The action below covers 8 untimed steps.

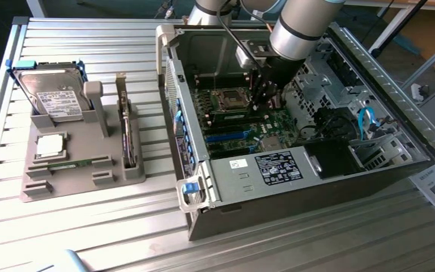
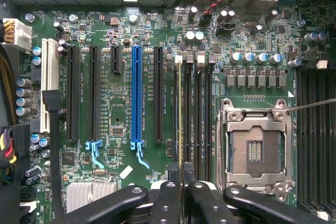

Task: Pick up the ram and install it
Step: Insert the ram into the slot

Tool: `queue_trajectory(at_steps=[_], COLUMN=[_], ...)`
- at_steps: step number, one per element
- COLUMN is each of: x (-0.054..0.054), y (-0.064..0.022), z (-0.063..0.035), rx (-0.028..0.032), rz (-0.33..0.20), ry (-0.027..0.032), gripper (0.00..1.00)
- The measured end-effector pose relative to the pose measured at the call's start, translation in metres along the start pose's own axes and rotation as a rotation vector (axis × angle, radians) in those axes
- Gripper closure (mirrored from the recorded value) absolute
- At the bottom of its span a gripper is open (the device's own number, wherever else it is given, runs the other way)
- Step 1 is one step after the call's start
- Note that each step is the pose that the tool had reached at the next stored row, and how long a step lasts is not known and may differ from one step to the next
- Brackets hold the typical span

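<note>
Slatted metal surface (image 1: pixel 89 226), and straight to the action: one ram (image 2: pixel 180 114), seen edge-on as a thin line, is clenched in the jaws of the gripper (image 2: pixel 181 182). It's lined up along a black memory slot, seated or not I can't tell. Just beside it is one empty processor socket (image 2: pixel 257 150), with one blue slot (image 2: pixel 136 93) on the other side. All of it sits inside one open case (image 1: pixel 278 207). At the exterior view's left, one grey tray (image 1: pixel 66 184) holds one hard drive (image 1: pixel 51 93) and one silver processor chip (image 1: pixel 50 146).

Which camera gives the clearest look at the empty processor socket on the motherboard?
The wrist view: the processor socket faces the camera squarely, frame and contact field plain. The exterior view shows it small and at a slant.
</note>
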<state>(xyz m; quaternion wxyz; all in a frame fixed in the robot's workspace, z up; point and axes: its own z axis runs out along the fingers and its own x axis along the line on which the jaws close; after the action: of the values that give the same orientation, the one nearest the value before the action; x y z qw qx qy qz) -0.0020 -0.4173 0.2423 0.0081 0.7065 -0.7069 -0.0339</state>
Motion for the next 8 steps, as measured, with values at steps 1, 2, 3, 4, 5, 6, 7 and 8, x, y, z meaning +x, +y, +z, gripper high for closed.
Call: queue_trajectory(at_steps=[1,2,3,4,5,6,7,8], x=[0.0000,0.0000,0.0000,0.0000,0.0000,0.0000,0.0000,0.0001], y=[0.0000,-0.0002,-0.0002,-0.0002,-0.0002,-0.0002,-0.0003,-0.0003], z=[0.0000,0.0002,0.0002,0.0003,0.0006,0.0010,0.0014,0.0018], rx=[0.0000,0.0000,0.0000,0.0000,0.0001,0.0000,0.0001,0.0001], rz=[0.000,0.000,0.001,0.001,0.001,0.000,0.001,0.001], ry=[-0.0001,-0.0001,0.0000,-0.0001,-0.0001,0.0006,0.0008,0.0011], gripper=[0.88,0.88,0.88,0.88,0.88,0.88,0.88,0.88])
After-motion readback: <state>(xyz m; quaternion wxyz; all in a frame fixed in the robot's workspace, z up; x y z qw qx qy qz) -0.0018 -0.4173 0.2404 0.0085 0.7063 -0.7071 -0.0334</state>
